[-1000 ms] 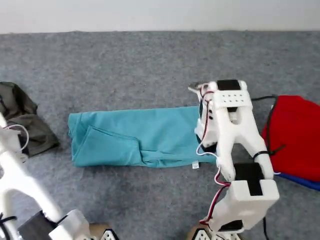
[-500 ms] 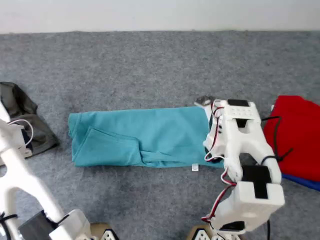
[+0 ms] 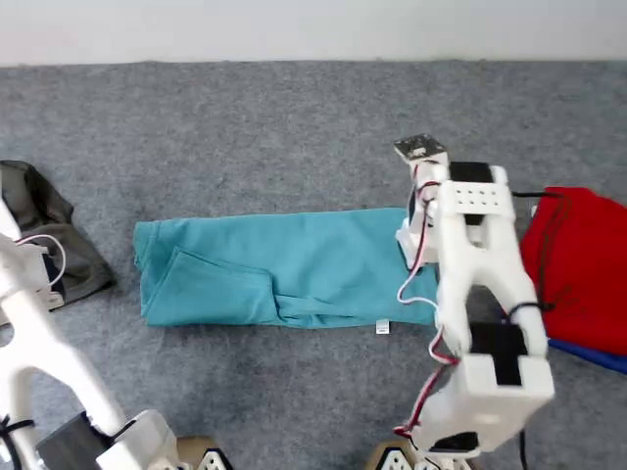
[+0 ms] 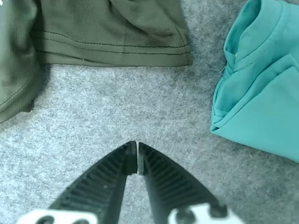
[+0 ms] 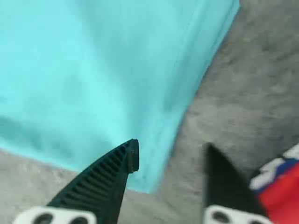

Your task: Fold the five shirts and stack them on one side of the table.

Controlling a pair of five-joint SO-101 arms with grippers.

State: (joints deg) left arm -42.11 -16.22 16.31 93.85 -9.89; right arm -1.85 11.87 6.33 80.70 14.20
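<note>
olive shirt [image 3: 39, 235] crumpled, far left | teal shirt [image 3: 265, 269] folded into a long strip, mid-table | red shirt [image 3: 583, 264] at right, atop blue shirt [image 3: 600, 356] | grey felt-like table [image 3: 294, 127], white wall [image 3: 294, 29] behind | left gripper [image 4: 137, 158] closed, empty, above table between olive and teal | right gripper [image 5: 171, 154] parted, empty, over teal shirt's right edge

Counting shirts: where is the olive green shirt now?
High view: the crumpled olive green fabric shirt lies far left on the table, beside the folded teal shirt.
</note>
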